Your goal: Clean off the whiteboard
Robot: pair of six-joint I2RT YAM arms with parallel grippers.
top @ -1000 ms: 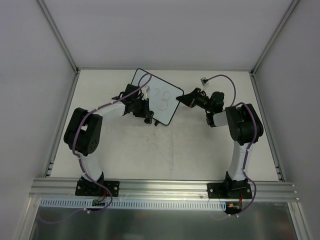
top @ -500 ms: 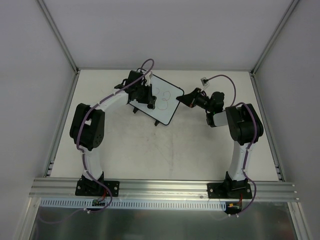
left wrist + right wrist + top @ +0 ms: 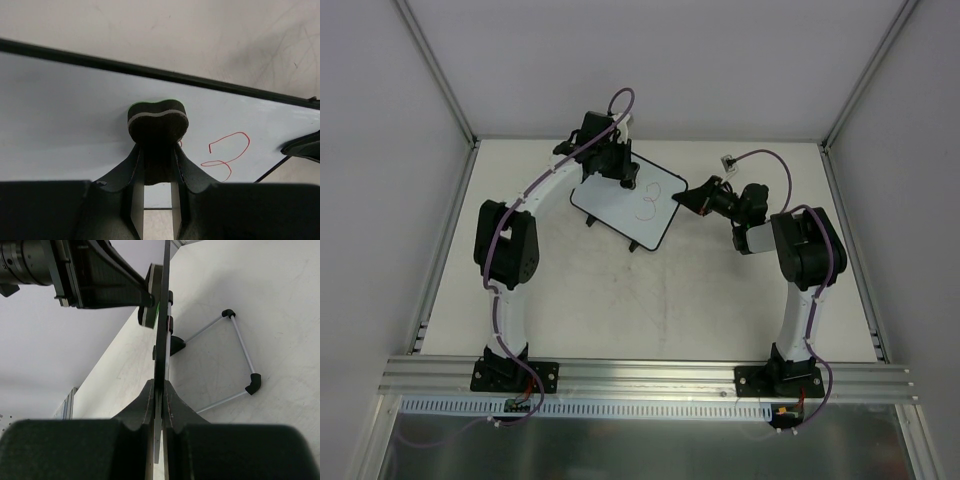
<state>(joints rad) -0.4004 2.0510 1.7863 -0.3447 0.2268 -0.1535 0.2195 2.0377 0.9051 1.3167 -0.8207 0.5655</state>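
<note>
The whiteboard (image 3: 620,208) is a white board in a thin black frame, tilted at the back middle of the table. A red "3" (image 3: 226,156) shows on it. My left gripper (image 3: 621,172) is shut on a small dark eraser (image 3: 157,121) with a pale band, pressed against the board's upper part, left of the digit. My right gripper (image 3: 682,197) is shut on the whiteboard's right edge (image 3: 161,330), seen edge-on in the right wrist view. The eraser also shows there (image 3: 150,300), against the board.
A thin wire stand with black corner pieces (image 3: 235,357) lies on the table behind the board. A small white connector (image 3: 728,160) sits on my right arm's wrist. Grey walls and metal rails (image 3: 440,250) bound the table.
My left arm has swung the eraser from the board's lower left up towards its far edge. Only a bit of one red mark still shows, beside the eraser; the "3" is left. The right arm has not moved.
</note>
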